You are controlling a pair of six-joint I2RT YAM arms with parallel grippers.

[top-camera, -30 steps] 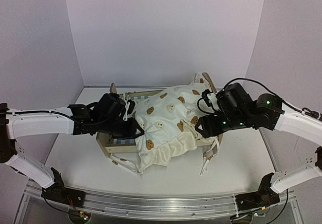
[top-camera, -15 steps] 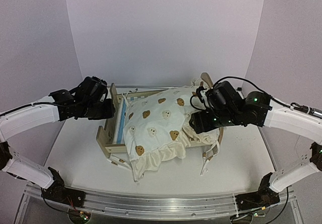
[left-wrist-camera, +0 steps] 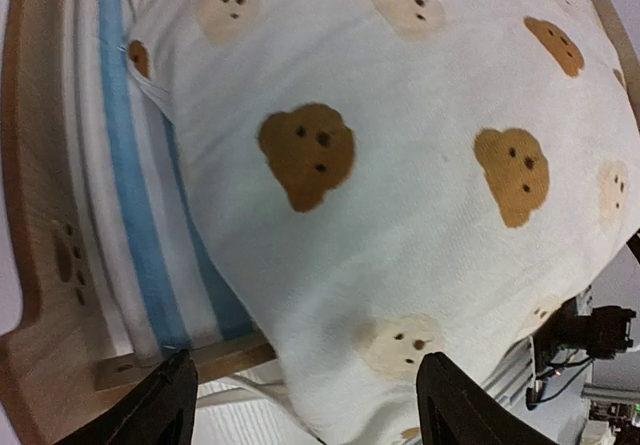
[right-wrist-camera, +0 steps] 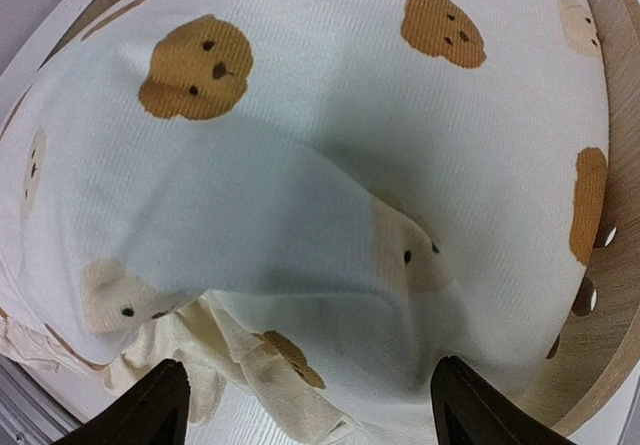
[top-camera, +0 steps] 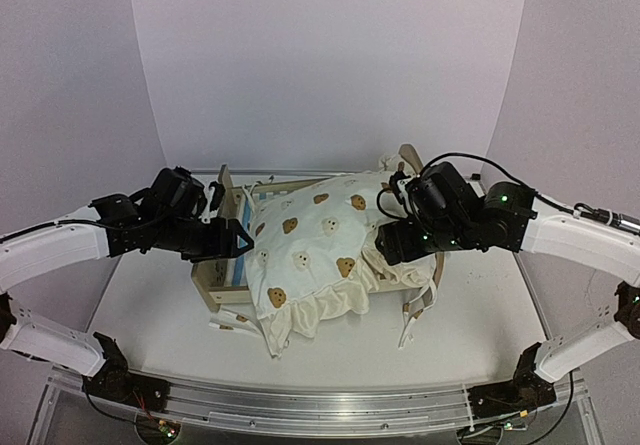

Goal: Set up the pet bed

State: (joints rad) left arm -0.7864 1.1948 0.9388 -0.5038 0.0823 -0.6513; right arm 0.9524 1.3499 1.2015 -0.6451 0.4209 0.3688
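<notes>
Here, in the overhead view, the left claw [top-camera: 238,238] hangs at centre-left, just beside the left end of the pet bed [top-camera: 208,283]. Its wrist view shows the left claw [left-wrist-camera: 303,377] spread wide, gripping nothing. The pet bed stands mid-frame on the white worktop [top-camera: 150,325]. At its left end a strip of blue-and-white striped mattress [top-camera: 238,265] lies uncovered, and it shows again at the left of the wrist frame [left-wrist-camera: 130,215]. A cream bear-print quilt [top-camera: 320,250] covers the rest, and its ruffled edge spills over the bed's near side onto the worktop. At centre-right the right claw [top-camera: 385,250] sits low at the quilt's right edge; whether it touches cannot be told. In its own camera the right claw [right-wrist-camera: 310,373] is wide and empty above the quilt [right-wrist-camera: 320,145].
</notes>
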